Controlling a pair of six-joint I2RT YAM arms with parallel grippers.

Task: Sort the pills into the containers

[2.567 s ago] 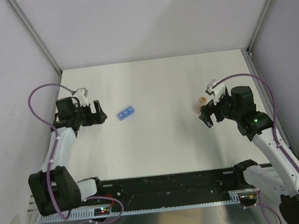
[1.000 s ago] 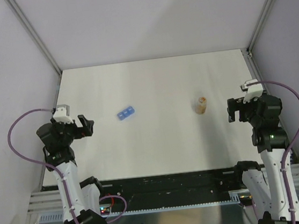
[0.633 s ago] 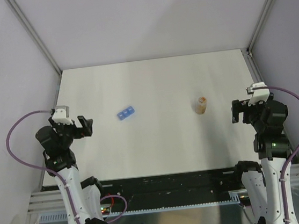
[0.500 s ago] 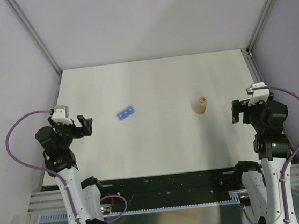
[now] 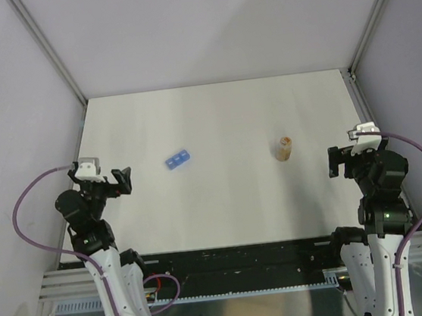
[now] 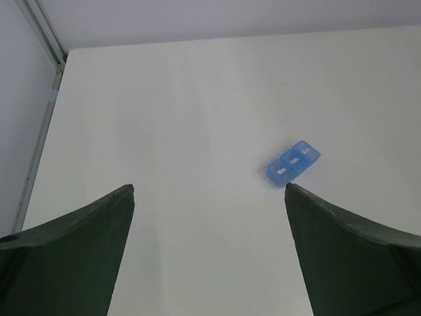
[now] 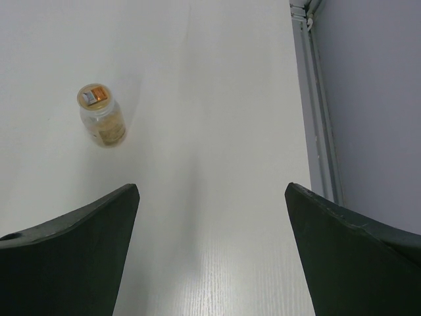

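A small light-blue pill box (image 5: 178, 160) with three square compartments, lids shut, lies on the white table left of centre; it also shows in the left wrist view (image 6: 293, 163). No loose pills show. An amber-brown bottle (image 5: 284, 148) stands upright right of centre, also in the right wrist view (image 7: 101, 116). My left gripper (image 5: 124, 181) is open and empty, raised at the table's left side, well left of the pill box. My right gripper (image 5: 337, 163) is open and empty, raised at the right side, apart from the bottle.
The white table (image 5: 222, 118) is enclosed by pale walls with metal frame posts (image 5: 46, 51) at the back corners. A metal rail (image 7: 316, 105) runs along the table's right edge. A black bar (image 5: 238, 258) with the arm bases lies at the near edge.
Both arms have drawn back toward their bases and outward: the left away from the pill box, the right away from the bottle. Pill box and bottle have not moved.
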